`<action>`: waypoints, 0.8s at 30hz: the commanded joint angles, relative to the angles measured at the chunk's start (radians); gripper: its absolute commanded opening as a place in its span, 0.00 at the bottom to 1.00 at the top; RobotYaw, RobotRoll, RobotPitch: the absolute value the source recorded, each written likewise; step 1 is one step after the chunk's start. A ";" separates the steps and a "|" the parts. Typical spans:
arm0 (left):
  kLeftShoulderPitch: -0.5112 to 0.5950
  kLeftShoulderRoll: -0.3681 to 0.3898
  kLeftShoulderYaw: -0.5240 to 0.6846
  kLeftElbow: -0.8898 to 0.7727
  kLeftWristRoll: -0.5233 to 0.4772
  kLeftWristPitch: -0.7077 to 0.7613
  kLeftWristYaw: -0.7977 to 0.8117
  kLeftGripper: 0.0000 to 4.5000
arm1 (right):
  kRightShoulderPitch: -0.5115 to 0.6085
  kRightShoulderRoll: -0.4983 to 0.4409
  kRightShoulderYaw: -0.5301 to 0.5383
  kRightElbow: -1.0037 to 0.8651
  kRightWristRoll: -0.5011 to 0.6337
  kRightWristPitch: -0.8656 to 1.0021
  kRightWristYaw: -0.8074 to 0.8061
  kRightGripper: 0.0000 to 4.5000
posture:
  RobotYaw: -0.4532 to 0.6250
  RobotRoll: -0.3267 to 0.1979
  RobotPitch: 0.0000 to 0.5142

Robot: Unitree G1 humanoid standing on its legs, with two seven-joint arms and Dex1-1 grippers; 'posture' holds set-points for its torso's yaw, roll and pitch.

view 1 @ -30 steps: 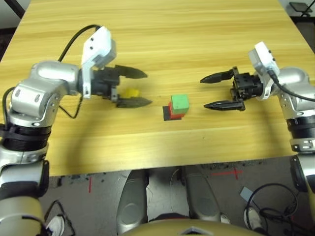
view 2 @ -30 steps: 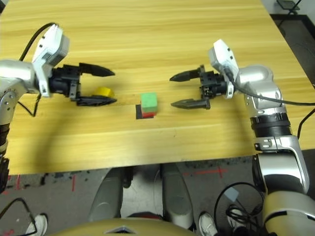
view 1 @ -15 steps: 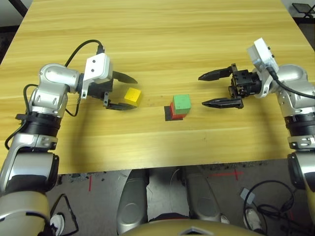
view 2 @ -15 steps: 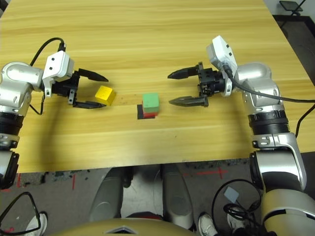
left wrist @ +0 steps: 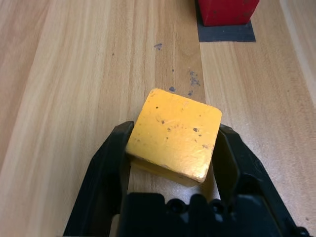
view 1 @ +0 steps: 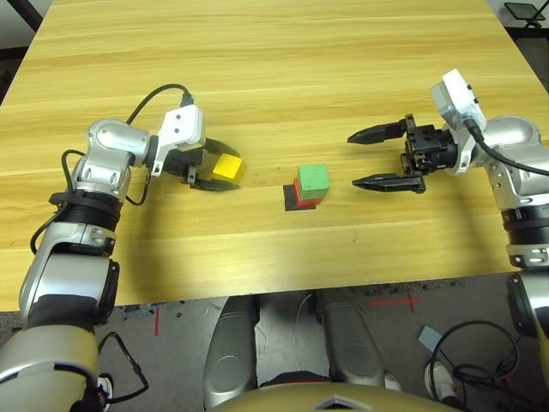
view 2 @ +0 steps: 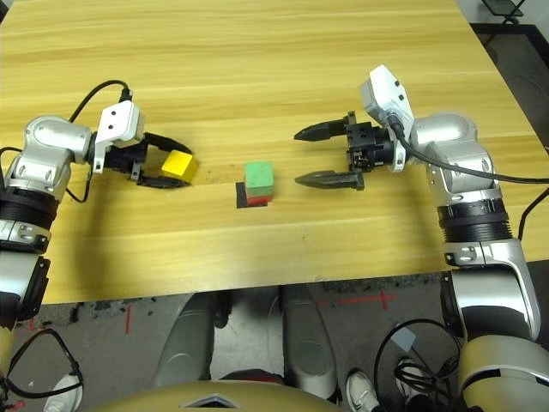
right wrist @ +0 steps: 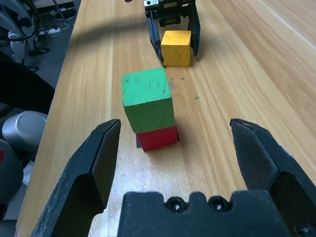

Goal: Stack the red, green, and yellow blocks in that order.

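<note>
Green block sits on red — two tiers done. Left of that stack, left pincer grips the yellow block on the table; right pincer gapes empty

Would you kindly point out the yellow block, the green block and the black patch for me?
yellow block (left wrist: 174,133), left wrist view, its top face.
green block (right wrist: 146,91), right wrist view, its top face.
black patch (view 1: 290,196), left eye view, its bare strip beside the stack.
</note>
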 commanded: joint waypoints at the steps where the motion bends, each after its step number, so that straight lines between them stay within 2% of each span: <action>1: -0.006 0.042 0.026 -0.121 -0.024 0.194 0.023 0.57 | 0.013 -0.008 -0.012 -0.015 0.010 -0.004 0.003 1.00 | 0.52 0.56 0.56; 6: -0.147 0.096 0.017 -0.430 -0.074 0.694 0.067 0.57 | 0.014 -0.003 -0.010 0.010 0.002 -0.022 0.005 1.00 | 0.54 0.60 0.55; 11: -0.223 0.034 0.030 -0.690 -0.182 1.059 0.202 0.57 | 0.016 0.012 -0.003 0.025 -0.003 -0.037 -0.001 1.00 | 0.55 0.61 0.55; 16: -0.216 -0.042 0.039 -0.873 -0.272 1.257 0.337 0.57 | 0.012 0.022 0.001 0.045 -0.012 -0.051 -0.003 1.00 | 0.55 0.62 0.54; 24: -0.200 -0.087 0.027 -0.939 -0.326 1.292 0.483 0.57 | 0.015 0.020 0.000 0.049 -0.015 -0.054 -0.002 1.00 | 0.55 0.62 0.55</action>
